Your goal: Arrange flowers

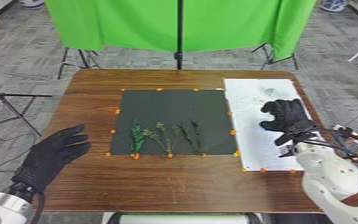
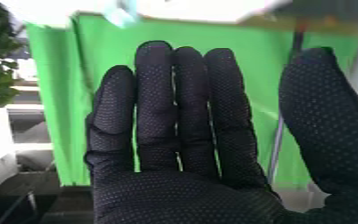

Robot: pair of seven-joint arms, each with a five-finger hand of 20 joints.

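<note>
"Flower stems (image 1: 137,137): position?"

"Three, green and leafy, laid side by side on the dark mat's (image 1: 174,106) near half."

"Right hand (image 1: 286,114)?"

"Open, fingers straight, above the white board (image 1: 255,145) right of the mat. A clear item (image 1: 270,92), too small to identify, sits level with the mat's far edge."

"Left hand (image 1: 58,147)?"

"Open, fingers relaxed, left of the mat, at the desk's (image 1: 158,185) edge."

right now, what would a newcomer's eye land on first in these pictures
Probably the bright green cloth hanging beyond the table's far edge. Next, the leafy sprigs lying side by side on the near part of the dark mat, then the robot's black right hand, standing out against the white sheet at right.
</note>
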